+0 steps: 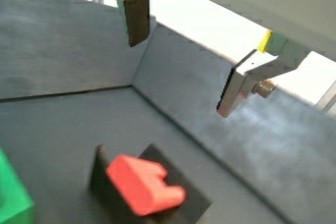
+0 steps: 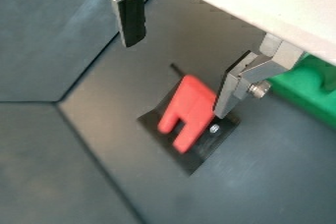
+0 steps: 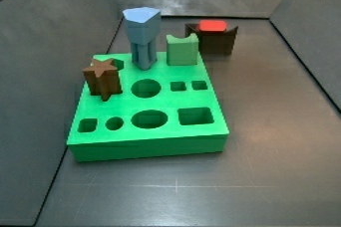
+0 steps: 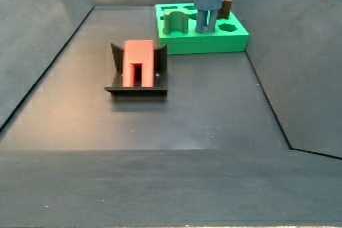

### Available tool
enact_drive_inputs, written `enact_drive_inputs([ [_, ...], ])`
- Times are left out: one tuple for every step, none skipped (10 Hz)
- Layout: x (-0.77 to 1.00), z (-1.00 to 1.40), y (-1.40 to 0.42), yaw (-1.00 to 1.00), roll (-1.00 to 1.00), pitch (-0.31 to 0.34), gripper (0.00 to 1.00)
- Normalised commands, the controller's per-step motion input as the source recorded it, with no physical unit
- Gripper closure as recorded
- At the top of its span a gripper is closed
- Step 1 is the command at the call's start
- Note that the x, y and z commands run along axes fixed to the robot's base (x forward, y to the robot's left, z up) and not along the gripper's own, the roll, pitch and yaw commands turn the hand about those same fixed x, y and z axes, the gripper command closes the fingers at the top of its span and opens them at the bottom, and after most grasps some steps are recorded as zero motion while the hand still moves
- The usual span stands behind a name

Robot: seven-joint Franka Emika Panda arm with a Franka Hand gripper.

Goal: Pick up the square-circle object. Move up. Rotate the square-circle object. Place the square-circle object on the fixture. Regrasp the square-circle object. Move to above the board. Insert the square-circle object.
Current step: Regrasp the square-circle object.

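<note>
Two fingers of the gripper (image 1: 184, 61) are standing wide apart in a wrist view, holding nothing, hovering above the red peg (image 1: 141, 184), which is lying on the fixture (image 1: 108, 169). Another wrist view is showing the peg (image 2: 188, 105) just beside one finger (image 2: 237, 88). Side views are showing the peg (image 3: 210, 26) at one o'clock from the green board (image 3: 147, 121); no gripper is appearing. Peg (image 4: 138, 60) is looking light, rigid, smooth; flat square flanks suit gripping.

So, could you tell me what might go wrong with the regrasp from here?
The gripper hangs open above the square-circle object, which lies on the fixture. In a wrist view one finger sits nearer the piece than the other, so an off-centre close could tilt it. The board is close by and could be clipped.
</note>
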Motion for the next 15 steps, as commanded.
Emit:
enact_drive_inputs([
  [0.05,-0.01,-0.03,0.03,1.0,0.017,0.0],
  [0.06,-0.01,-0.03,0.04,1.0,0.041,0.0],
  [0.08,-0.01,-0.03,0.05,0.91,0.078,0.0],
  [0.08,-0.01,-0.04,0.06,0.71,0.097,0.0],
  [0.09,-0.01,-0.04,0.07,0.57,0.106,0.0],
  [0.09,-0.01,-0.03,0.09,0.34,0.111,0.0],
  [0.07,0.0,-0.03,0.11,0.22,0.098,0.0],
  [0.03,-1.0,0.08,0.08,0.24,0.125,0.0],
  [0.03,-1.0,0.08,0.09,0.23,0.114,0.0],
  [0.04,-1.0,0.07,0.11,0.19,0.077,0.0],
  [0.05,-1.0,0.06,0.13,0.14,0.055,0.0],
  [0.07,-1.0,0.06,0.13,0.09,0.02,0.0],
  [0.08,-1.0,0.06,0.13,0.08,-0.013,0.0],
  [0.09,-1.0,0.05,0.11,0.07,-0.053,0.0],
  [0.09,-1.0,0.05,0.1,0.07,-0.07,0.0],
])
